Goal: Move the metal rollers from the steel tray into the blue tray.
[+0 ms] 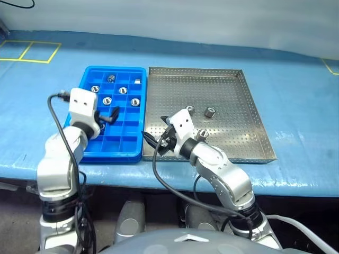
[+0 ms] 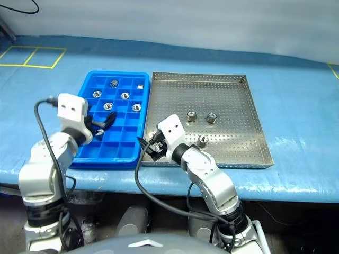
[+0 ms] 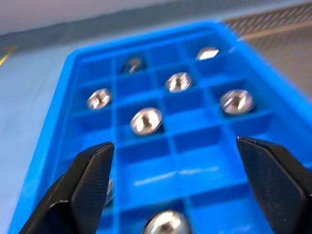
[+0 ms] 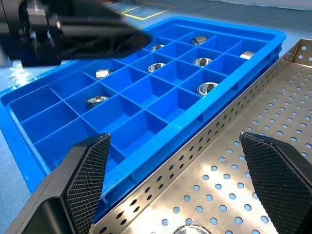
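Over the blue tray (image 1: 85, 79), the left claw (image 1: 110, 115) hangs released; the right claw (image 4: 180, 180), also released, sits above the steel tray (image 1: 249, 100) edge.

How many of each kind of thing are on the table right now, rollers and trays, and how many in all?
Metal rollers: 12 (8 in blue tray cells, 4 on the steel tray floor)
Blue tray: 1
Steel tray: 1
Total: 14
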`<state>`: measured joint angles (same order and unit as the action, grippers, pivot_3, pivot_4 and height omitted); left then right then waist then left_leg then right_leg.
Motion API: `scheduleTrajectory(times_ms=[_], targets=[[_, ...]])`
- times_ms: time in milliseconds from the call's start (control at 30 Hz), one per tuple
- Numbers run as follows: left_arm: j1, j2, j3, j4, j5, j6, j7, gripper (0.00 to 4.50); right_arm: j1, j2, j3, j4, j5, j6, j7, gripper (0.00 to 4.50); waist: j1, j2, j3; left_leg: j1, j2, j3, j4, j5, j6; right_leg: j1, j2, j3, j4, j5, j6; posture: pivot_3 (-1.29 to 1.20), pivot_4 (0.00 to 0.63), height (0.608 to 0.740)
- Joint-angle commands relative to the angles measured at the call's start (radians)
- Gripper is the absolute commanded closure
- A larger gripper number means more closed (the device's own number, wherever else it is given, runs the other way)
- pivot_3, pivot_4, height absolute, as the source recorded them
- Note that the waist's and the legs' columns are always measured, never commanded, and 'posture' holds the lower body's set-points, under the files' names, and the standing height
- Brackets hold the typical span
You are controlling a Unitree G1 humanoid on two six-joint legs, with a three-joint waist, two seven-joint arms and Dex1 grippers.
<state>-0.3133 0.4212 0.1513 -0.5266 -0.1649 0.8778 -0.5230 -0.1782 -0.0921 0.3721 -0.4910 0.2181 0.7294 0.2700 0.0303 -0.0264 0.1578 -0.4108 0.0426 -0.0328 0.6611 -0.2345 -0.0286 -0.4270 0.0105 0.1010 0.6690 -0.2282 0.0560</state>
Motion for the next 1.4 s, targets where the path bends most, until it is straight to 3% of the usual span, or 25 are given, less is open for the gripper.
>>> scheduleTrajectory(times_ms=[33,133,300,467,767,933,1167,1267,1400], targets=[[-0.099,0.153,-0.147,0.075,-0.052,-0.096,-0.243,0.03,0.015,-0.018,-0.041,-0.073,0.003,-0.001,-0.010,0.00,-0.007,0.000,0.000,0.000,0.000,0.000,-0.001,0.000,0.000,0.000,0.000,0.000,0.000,0.000,0.000,0.12,0.150,0.740],[-0.192,0.265,-0.277,0.179,-0.058,-0.178,-0.427,0.03,0.051,-0.054,-0.068,-0.106,0.004,0.013,-0.015,0.00,-0.018,0.001,0.000,0.000,0.000,0.000,-0.004,0.000,0.000,0.000,0.000,0.000,-0.003,0.000,0.000,0.09,0.150,0.740],[-0.334,0.341,-0.458,0.391,-0.024,-0.317,-0.689,0.03,0.153,-0.143,-0.113,-0.186,0.006,0.027,-0.002,0.00,-0.036,0.001,0.001,-0.002,0.000,0.000,-0.005,-0.001,0.001,-0.002,0.000,0.000,-0.006,0.000,0.000,0.04,0.150,0.740],[-0.438,0.298,-0.567,0.578,0.036,-0.422,-0.799,0.03,0.229,-0.203,-0.121,-0.231,0.003,0.026,0.000,0.00,-0.059,0.002,0.001,-0.002,0.000,0.001,-0.005,-0.002,0.003,-0.002,0.000,0.000,-0.006,-0.001,-0.001,-0.01,0.150,0.740],[-0.597,0.187,-0.733,0.847,0.166,-0.592,-0.985,0.03,0.282,-0.180,-0.093,-0.256,-0.009,0.021,-0.038,0.00,-0.089,0.001,0.001,-0.003,0.001,0.001,-0.001,-0.002,0.003,-0.001,0.001,0.002,-0.005,0.000,0.000,-0.07,0.150,0.740],[-0.646,0.163,-0.807,0.918,0.232,-0.672,-1.083,0.03,0.285,-0.158,-0.077,-0.257,-0.018,0.018,-0.057,0.00,-0.105,0.001,0.001,-0.003,0.001,0.001,-0.001,-0.002,0.003,-0.001,0.001,0.002,-0.004,0.000,0.000,-0.09,0.150,0.740],[-0.697,0.175,-0.953,0.963,0.257,-0.739,-1.091,0.03,0.283,-0.143,-0.071,-0.252,-0.025,0.010,-0.075,0.00,-0.115,0.001,0.001,-0.003,0.001,0.001,-0.001,-0.002,0.004,-0.002,0.001,0.003,-0.004,0.000,0.000,-0.10,0.150,0.740],[-0.706,0.155,-0.965,0.991,0.289,-0.760,-1.091,0.63,0.279,-0.133,-0.068,-0.247,-0.027,0.004,-0.081,0.00,-0.117,0.001,0.001,-0.003,0.001,0.001,-0.001,-0.002,0.004,-0.002,0.001,0.003,-0.004,0.000,0.000,-0.10,0.150,0.740],[-0.702,0.117,-0.947,1.019,0.320,-0.772,-1.091,1.93,0.277,-0.122,-0.066,-0.243,-0.034,-0.002,-0.086,0.00,-0.116,0.001,0.001,-0.003,0.001,0.001,0.000,-0.002,0.004,-0.002,0.001,0.003,-0.004,0.000,0.001,-0.11,0.150,0.740]])
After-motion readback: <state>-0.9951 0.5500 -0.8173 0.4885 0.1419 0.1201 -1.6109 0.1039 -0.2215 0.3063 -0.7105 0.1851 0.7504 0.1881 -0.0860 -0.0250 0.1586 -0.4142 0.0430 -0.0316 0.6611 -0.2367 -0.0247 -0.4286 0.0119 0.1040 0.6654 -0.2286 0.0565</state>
